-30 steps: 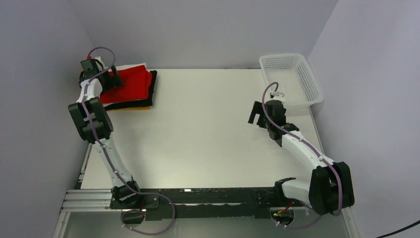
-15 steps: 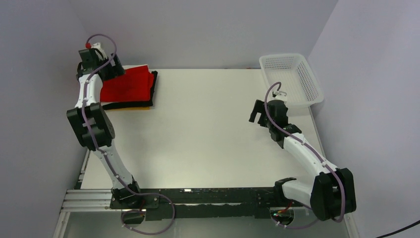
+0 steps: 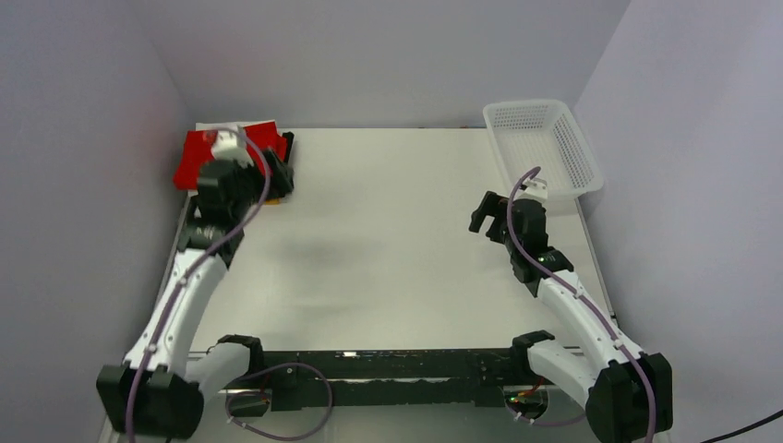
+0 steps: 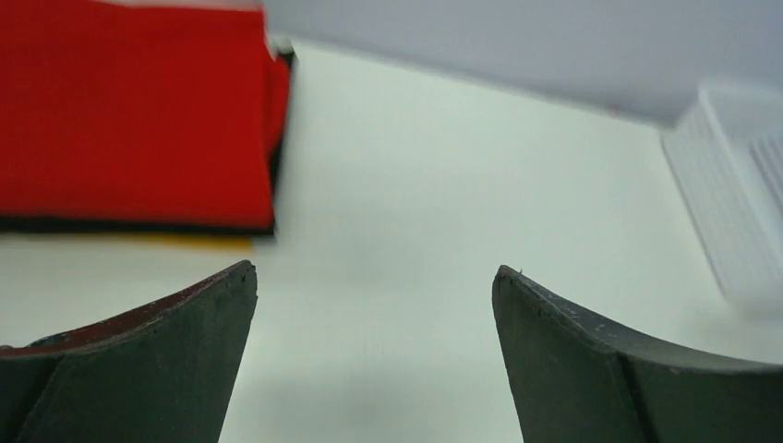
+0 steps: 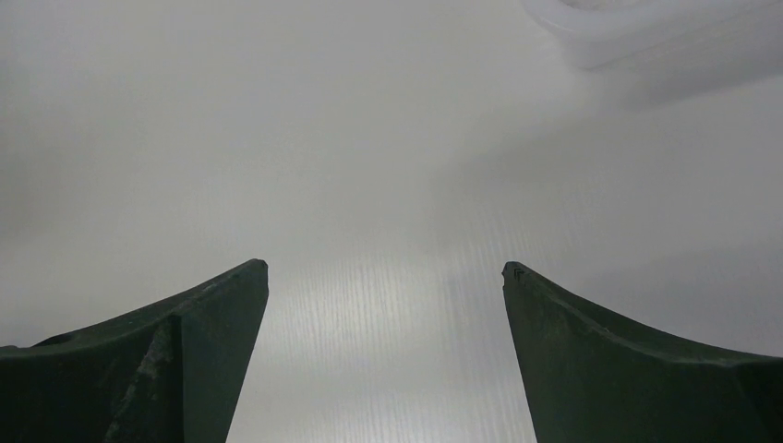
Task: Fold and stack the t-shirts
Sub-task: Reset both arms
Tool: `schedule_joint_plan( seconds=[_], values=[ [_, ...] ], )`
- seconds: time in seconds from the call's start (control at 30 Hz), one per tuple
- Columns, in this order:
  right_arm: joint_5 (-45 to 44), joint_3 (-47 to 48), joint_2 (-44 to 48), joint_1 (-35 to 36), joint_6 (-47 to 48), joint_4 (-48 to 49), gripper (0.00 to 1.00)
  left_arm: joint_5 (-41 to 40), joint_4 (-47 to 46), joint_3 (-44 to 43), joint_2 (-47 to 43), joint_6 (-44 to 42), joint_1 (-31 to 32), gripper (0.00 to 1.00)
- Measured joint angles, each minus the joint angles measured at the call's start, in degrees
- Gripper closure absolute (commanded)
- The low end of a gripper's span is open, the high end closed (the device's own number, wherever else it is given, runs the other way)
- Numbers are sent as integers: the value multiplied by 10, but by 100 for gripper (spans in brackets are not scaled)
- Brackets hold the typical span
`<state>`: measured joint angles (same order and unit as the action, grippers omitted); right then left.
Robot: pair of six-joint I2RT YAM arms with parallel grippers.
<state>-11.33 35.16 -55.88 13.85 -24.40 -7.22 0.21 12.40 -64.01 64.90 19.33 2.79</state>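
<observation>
T-shirts lie folded and stacked at the far left corner of the tabletop, a red t-shirt on top; the left claw hangs released and empty beside them, the right claw released near a white basket.

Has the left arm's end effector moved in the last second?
Yes. The left end effector was over the left part of the red t-shirt. It has swung right and nearer, and now hangs open at the shirt's right edge.
</observation>
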Motion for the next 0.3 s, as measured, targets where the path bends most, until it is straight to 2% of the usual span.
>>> schedule_joint_plan(
  seconds=[0.07,0.17,0.23,0.3],
  values=[
    [-2,-10,15,0,-3,5,0,-3,-27,127,-79,16,39,1],
    [-3,-26,31,0,-11,24,0,-20,-44,282,-160,31,53,0],
    [-4,-37,35,0,-17,41,0,-36,-29,328,-180,35,53,1],
    [-5,-40,29,0,-29,48,0,-51,-5,336,-187,35,52,1]
  ],
)
